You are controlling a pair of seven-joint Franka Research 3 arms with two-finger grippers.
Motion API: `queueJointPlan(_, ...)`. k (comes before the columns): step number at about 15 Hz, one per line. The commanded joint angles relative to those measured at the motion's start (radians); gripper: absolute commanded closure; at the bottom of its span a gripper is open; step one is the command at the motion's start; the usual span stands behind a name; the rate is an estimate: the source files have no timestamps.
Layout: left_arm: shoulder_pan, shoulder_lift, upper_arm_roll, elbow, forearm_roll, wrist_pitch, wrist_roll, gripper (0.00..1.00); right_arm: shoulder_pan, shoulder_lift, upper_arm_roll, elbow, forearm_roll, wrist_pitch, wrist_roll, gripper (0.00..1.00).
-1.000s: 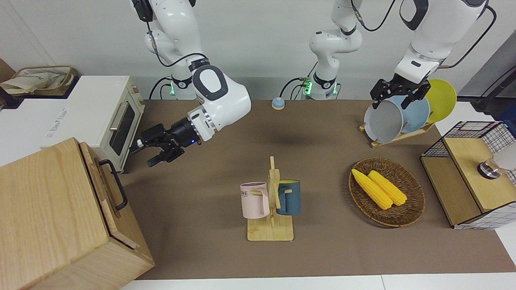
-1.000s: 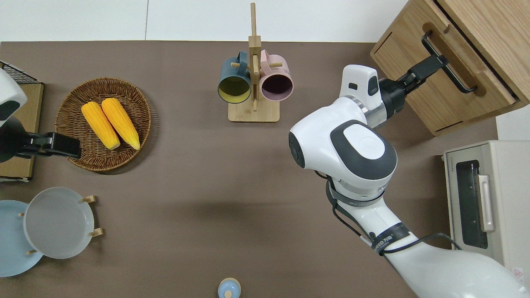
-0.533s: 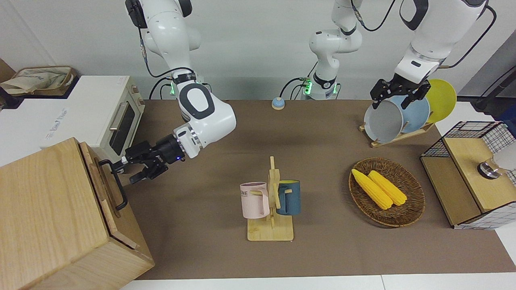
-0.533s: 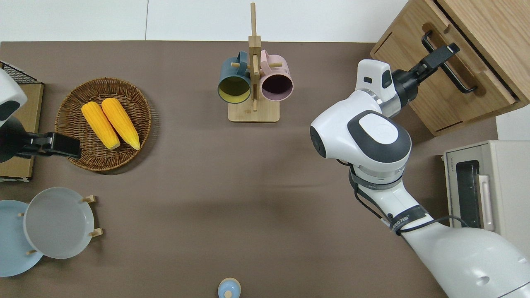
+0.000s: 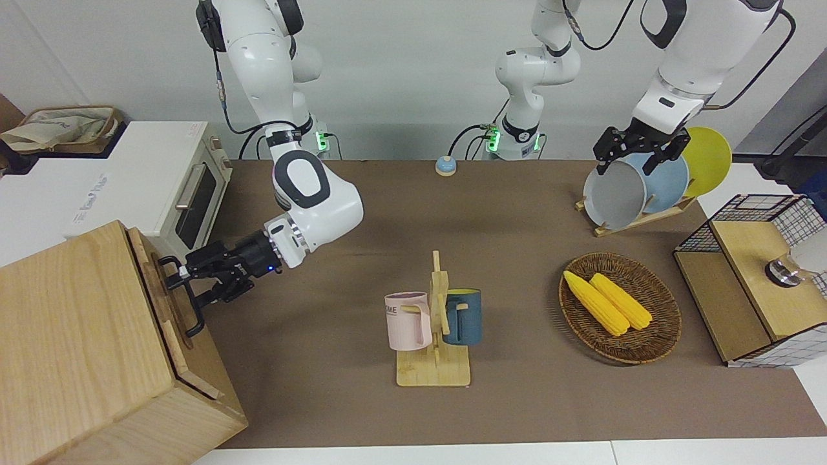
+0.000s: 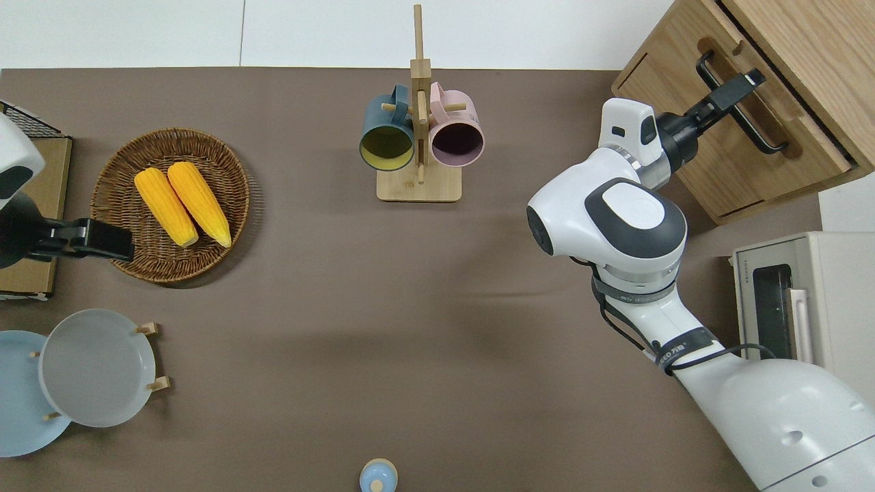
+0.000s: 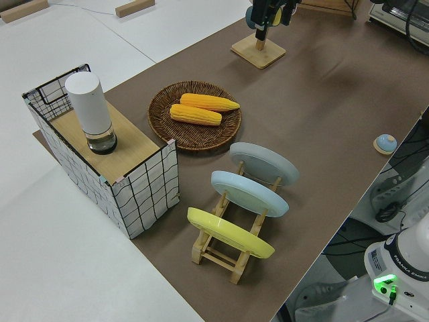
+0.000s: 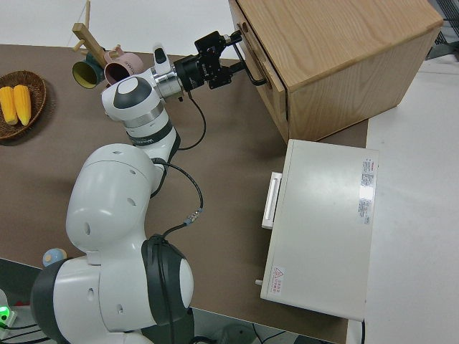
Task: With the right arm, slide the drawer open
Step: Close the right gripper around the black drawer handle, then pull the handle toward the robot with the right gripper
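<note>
Brown matting covers my table; at the right arm's end sits the cabinet [image 5: 97, 342], its drawer [image 6: 735, 130] facing the mug rack, handle [image 6: 742, 102] running along the front. My right gripper [image 6: 742, 85] straddles that handle, fingers spread. Left arm parked.

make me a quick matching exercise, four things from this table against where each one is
Things:
1. corn
2. pink mug
3. grey plate
4. right gripper

Places:
A. hanging on the wooden mug stand
B. at the drawer handle
C. in the wicker basket
D. standing in the plate rack

Pairs: 1-C, 2-A, 3-D, 4-B
</note>
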Motion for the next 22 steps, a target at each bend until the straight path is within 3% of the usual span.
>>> queueJointPlan(1, 0.004, 0.011, -0.006, 0.026, 0.017, -0.02, 0.01, 0.01, -0.014, 0.004, 0.012, -0.002, -0.034, 0.012, 0.02, 0.637)
queueJointPlan(5, 0.004, 0.011, -0.006, 0.024, 0.017, -0.02, 0.01, 0.01, -0.005, 0.004, 0.012, -0.007, -0.031, 0.003, 0.011, 0.985)
queueJointPlan(13, 0.004, 0.011, -0.006, 0.024, 0.017, -0.02, 0.01, 0.0, 0.006, 0.003, 0.014, -0.008, -0.019, -0.002, 0.003, 1.0)
queueJointPlan(17, 0.004, 0.011, -0.006, 0.026, 0.017, -0.02, 0.01, 0.01, 0.017, -0.004, 0.032, -0.008, 0.015, -0.013, 0.0, 1.0)
queueJointPlan(22, 0.004, 0.011, -0.006, 0.026, 0.017, -0.02, 0.01, 0.01, 0.098, -0.002, 0.037, -0.005, 0.074, -0.111, 0.003, 1.0)
